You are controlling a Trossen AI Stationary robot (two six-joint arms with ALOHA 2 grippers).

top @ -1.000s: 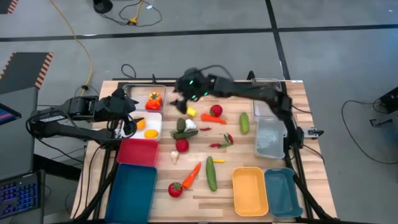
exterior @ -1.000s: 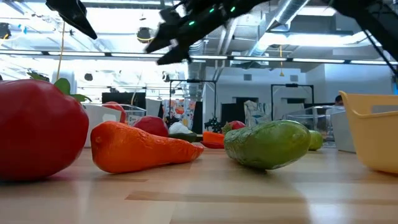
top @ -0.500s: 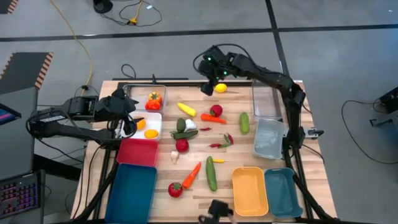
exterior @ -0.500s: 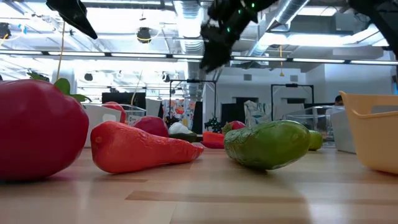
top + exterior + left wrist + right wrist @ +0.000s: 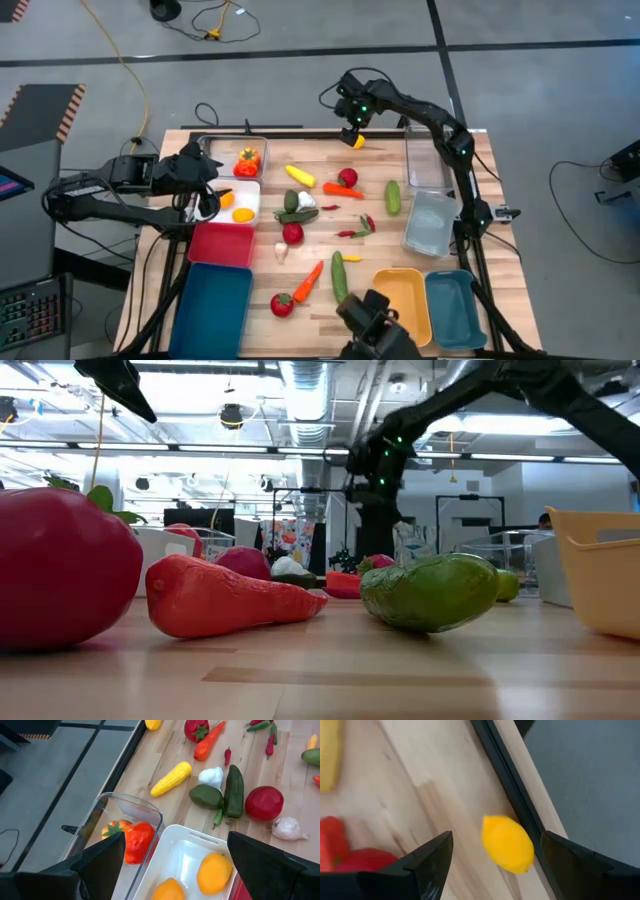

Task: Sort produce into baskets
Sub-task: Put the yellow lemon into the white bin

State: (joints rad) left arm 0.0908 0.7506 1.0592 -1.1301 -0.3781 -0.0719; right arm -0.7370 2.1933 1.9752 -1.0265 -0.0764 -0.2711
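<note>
Your right gripper (image 5: 352, 128) hangs over the table's far edge with fingers spread, empty — the lemon (image 5: 357, 140) lies on the wood just below it, beside the black rim. Your left gripper (image 5: 205, 185) waits, also spread, above the white basket (image 5: 252, 200), where two orange pieces sit — most of the other produce is scattered mid-table.

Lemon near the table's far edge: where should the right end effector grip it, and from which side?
Grip the lemon across its short middle, coming straight down from above. It lies flat with its pointed ends along the table's dark edge rail, so the rounded flanks are the narrowest span. The right end effector hovers open over it; mind the rail.
</note>
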